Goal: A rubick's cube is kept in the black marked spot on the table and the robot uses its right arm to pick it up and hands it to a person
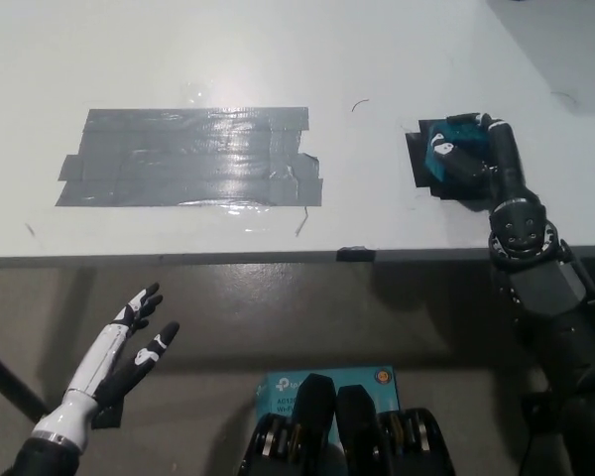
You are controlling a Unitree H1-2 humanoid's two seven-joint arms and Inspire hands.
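1. Head view, grasp: black right hand (469, 157) wrapped over the Rubik's cube (446, 139), fingers curled across its top and near side, clasping it. Judged as the closing stage of the pick, with the lift and the handover to a person not yet done.
2. Head view, location: cube sitting on or just above the black marked spot (419, 161) near the right end of the white table (278, 59). Contact with the mark impossible to confirm from this steep angle.
3. Head view, reason for the pose: right arm reaching up over the table's front edge from below right, wrist bent forward. Probably so as to let the fingers come down over the cube instead of pushing it along the surface.
4. Head view, resting hand: white left hand (129, 347) hanging below table level at lower left, fingers spread, holding nothing. Well clear of the work.
5. Head view, other marking: large patch of grey tape (188, 157) on the table's left half, shiny, well apart from the cube and seemingly no part of this step.
6. Head view, hidden or unclear: part of the cube covered by the fingers, a good share of its teal surface still showing. Far edge of the black spot masked by the hand. No person in frame. Small box (327, 382) on the floor partly cut off, label unreadable.
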